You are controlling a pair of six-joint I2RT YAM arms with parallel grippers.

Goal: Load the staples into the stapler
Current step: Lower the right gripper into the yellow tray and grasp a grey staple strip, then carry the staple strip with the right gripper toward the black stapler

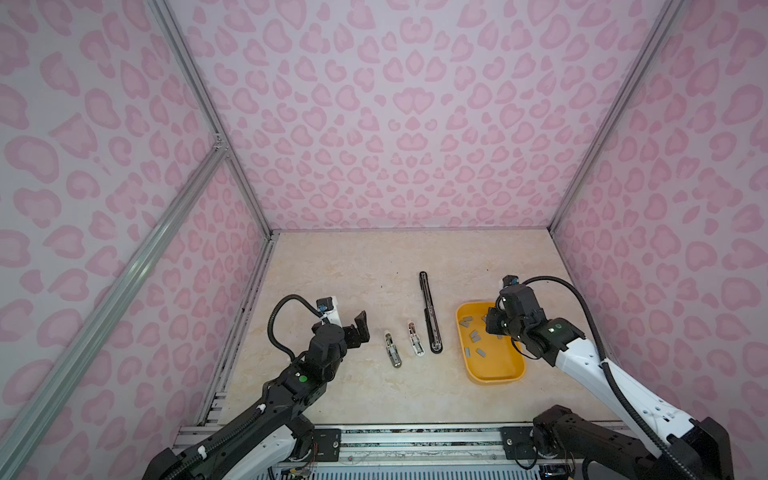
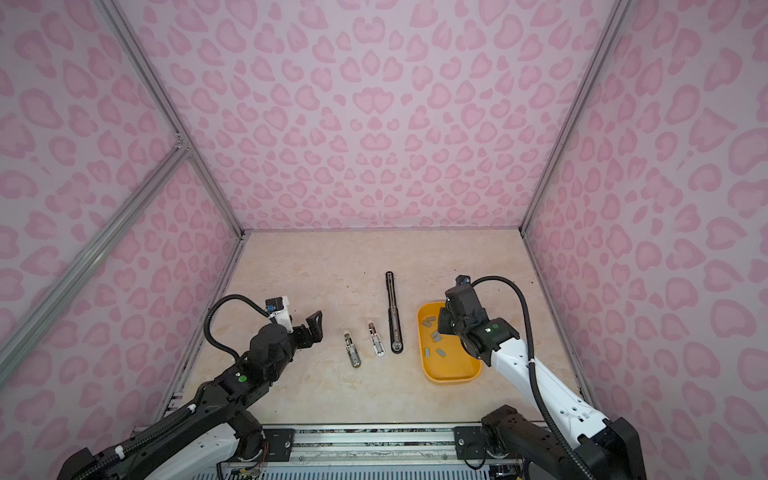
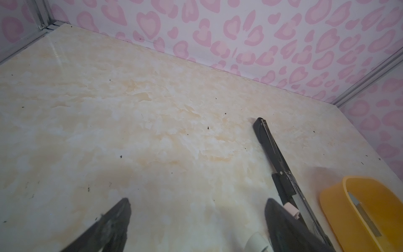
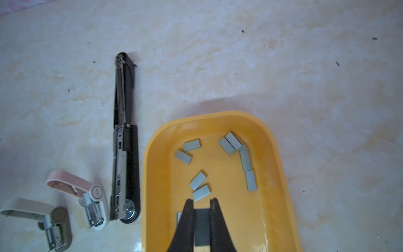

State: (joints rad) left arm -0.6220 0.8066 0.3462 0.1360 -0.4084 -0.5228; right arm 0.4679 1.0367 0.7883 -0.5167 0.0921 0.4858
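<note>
Hovering over the yellow plastic tray (image 4: 147,174), the right gripper (image 4: 201,201) pinches one flat grey staple strip (image 4: 201,227) between its black fingers (image 4: 187,218), while the other grey metal staples (image 4: 198,180) lie scattered on the tray floor. Just beside the tray, on the marbled beige tabletop (image 4: 218,54), lie a long black stapler (image 4: 127,141) folded open flat, a small pink-and-white stapler (image 4: 96,193) and a small olive-and-cream stapler (image 4: 58,218). The left gripper (image 3: 197,201) hangs spread wide above bare table left of them, touching nothing.

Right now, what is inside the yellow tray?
Loose grey staples lie scattered in the yellow tray; the right gripper is shut on one strip. Its finger partly covers another.
</note>
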